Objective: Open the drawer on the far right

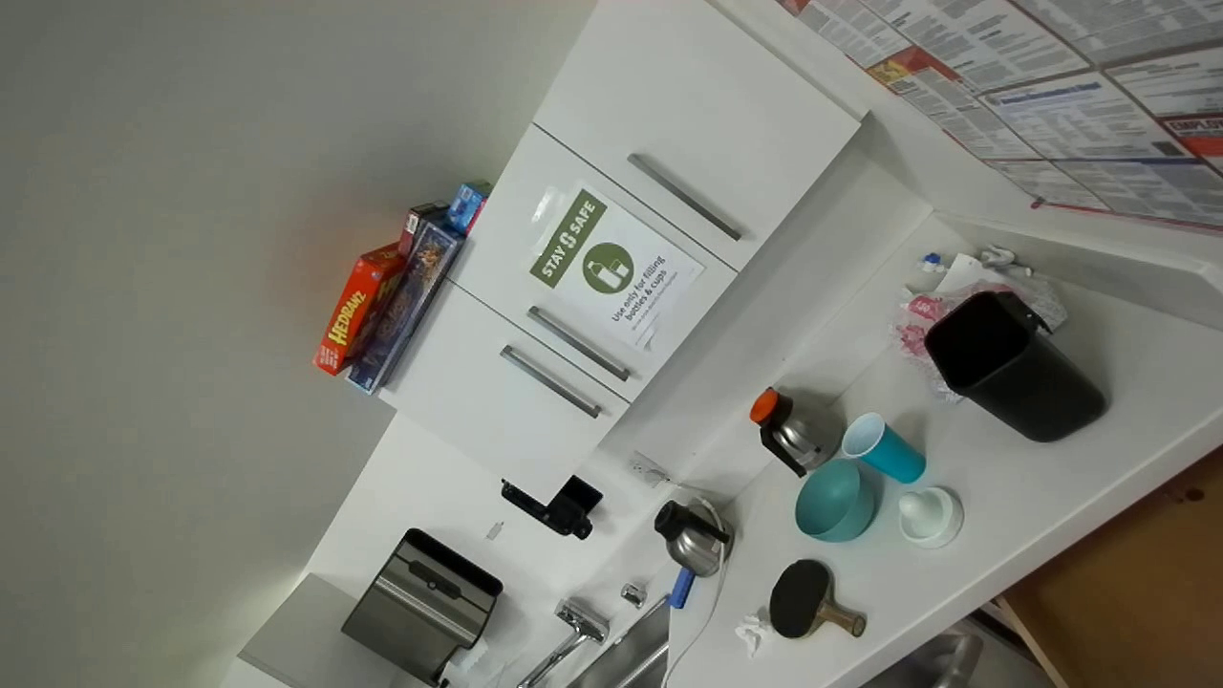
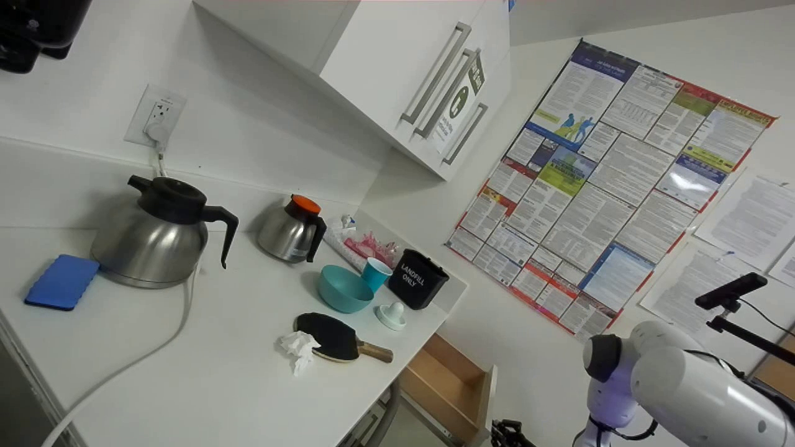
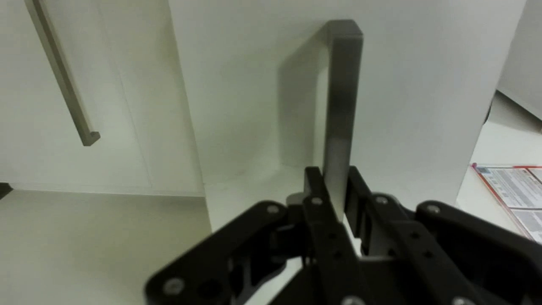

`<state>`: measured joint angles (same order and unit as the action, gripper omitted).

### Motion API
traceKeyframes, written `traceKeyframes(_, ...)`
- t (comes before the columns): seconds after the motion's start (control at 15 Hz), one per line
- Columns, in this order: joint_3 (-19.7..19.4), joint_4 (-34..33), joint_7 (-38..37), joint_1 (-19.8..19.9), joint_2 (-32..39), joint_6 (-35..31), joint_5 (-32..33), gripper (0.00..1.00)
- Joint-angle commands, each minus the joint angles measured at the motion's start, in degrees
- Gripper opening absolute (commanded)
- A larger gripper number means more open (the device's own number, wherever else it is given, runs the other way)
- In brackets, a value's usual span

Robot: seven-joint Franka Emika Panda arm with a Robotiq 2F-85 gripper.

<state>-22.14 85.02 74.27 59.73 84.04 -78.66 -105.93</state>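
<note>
The drawer stands pulled out from under the counter, with its light wood inside showing in both exterior views (image 1: 1137,564) (image 2: 456,366). In the wrist view its white front (image 3: 245,110) faces me, with a grey bar handle (image 3: 344,84). My gripper (image 3: 333,173) has its two black fingers close on either side of the lower part of this handle, shut on it. In an exterior view my gripper (image 2: 509,431) shows only partly at the bottom edge, beside the drawer front. The handle is hidden in both exterior views.
The white counter (image 2: 217,372) above holds a paddle (image 2: 329,338), a teal bowl (image 2: 345,290), a blue cup (image 2: 376,273), a black bin (image 2: 417,279) and steel jugs. A neighbouring front with another bar handle (image 3: 63,76) is at left in the wrist view. A postered wall (image 2: 608,186) stands beside the drawer.
</note>
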Motion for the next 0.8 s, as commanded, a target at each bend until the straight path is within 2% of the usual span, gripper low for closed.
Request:
traceKeyframes(0.0,0.93,-3.47,-4.63,3.2,-0.06,-5.54,-3.3,0.04)
traceKeyframes(0.13,1.07,-3.19,-4.2,3.01,-0.27,-5.04,-2.67,0.04)
traceKeyframes(0.2,1.1,-3.09,-4.13,2.79,-0.37,-4.78,-2.3,0.4)
traceKeyframes(0.33,1.17,-3.13,-4.48,2.51,-0.86,-5.8,-3.18,0.47)
traceKeyframes(0.53,0.89,-3.03,-6.28,2.04,-2.74,-8.74,-3.15,0.7)
traceKeyframes(0.73,-0.08,0.85,-5.96,0.6,-6.62,-8.58,0.12,0.94)
